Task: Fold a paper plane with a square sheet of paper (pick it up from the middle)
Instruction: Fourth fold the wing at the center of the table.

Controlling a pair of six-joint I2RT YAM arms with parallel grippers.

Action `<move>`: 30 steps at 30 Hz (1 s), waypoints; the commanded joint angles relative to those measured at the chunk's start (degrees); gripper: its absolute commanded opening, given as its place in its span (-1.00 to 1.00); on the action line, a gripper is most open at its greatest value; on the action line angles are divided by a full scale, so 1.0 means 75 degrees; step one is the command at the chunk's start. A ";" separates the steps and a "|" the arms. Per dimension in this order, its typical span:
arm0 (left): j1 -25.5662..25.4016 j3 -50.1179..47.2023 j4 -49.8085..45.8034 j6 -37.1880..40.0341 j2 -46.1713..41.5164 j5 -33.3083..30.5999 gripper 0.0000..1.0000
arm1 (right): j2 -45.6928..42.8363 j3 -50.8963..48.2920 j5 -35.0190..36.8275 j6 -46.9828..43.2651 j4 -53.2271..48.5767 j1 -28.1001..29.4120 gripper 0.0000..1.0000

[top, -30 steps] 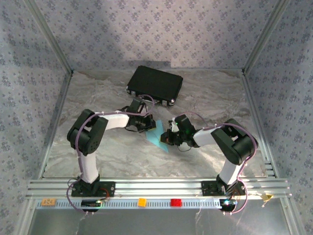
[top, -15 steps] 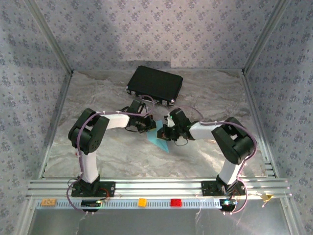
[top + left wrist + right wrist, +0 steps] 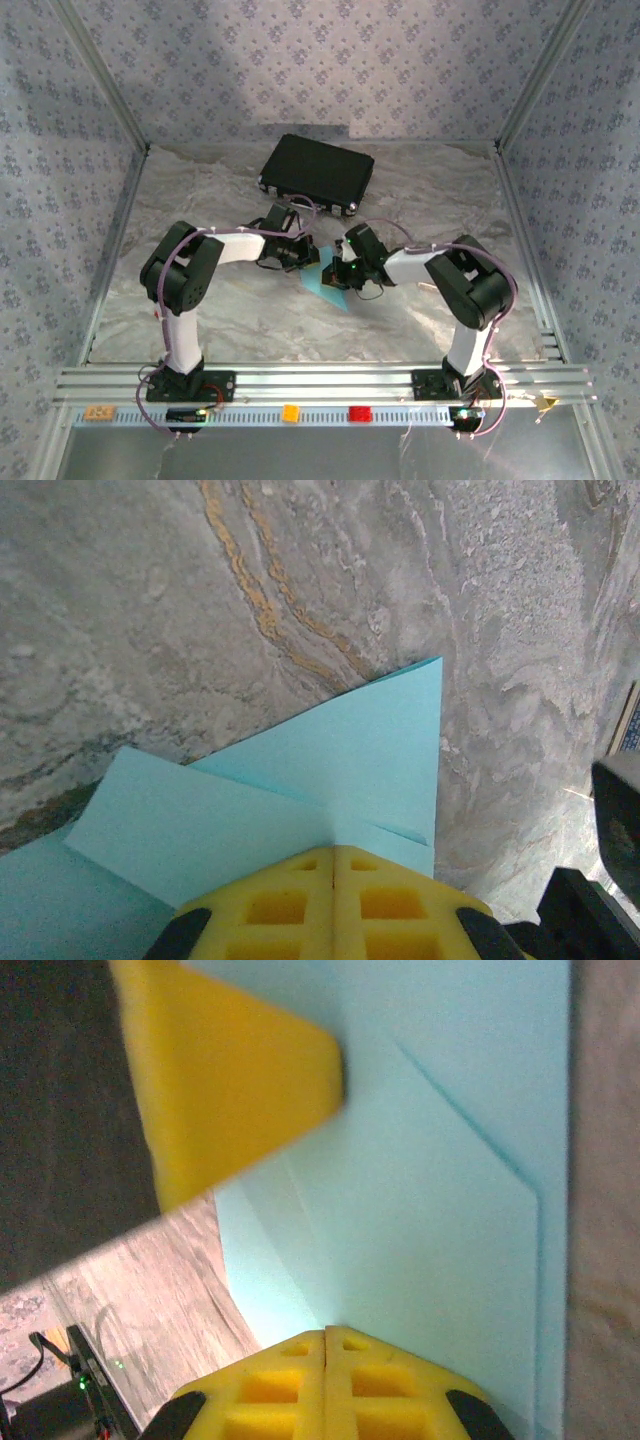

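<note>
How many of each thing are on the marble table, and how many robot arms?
Blue paper: 1
Black case: 1
Robot arms: 2
Total: 4

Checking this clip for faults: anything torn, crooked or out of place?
Nothing stands out. The blue paper lies partly folded and untorn beneath the shut left gripper and right gripper; the black case sits at the back.

Paper lies between left pincer and right pincer — case behind.
</note>
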 commanded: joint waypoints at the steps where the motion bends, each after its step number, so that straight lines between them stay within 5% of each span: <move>1: 0.0077 -0.0156 -0.0270 0.0161 0.0381 -0.0383 -1.00 | -0.0501 -0.0230 0.0019 -0.0216 -0.0712 -0.0001 -0.97; 13: 0.0081 -0.0121 -0.0281 0.0148 0.0422 -0.0364 -1.00 | -0.0456 -0.1143 -0.0023 -0.0086 -0.0337 -0.0137 -0.95; 30: 0.0088 -0.0121 -0.0357 0.0200 0.0398 -0.0401 -1.00 | -0.2242 -0.2822 -0.0114 -0.0059 -0.0512 -0.0269 -0.93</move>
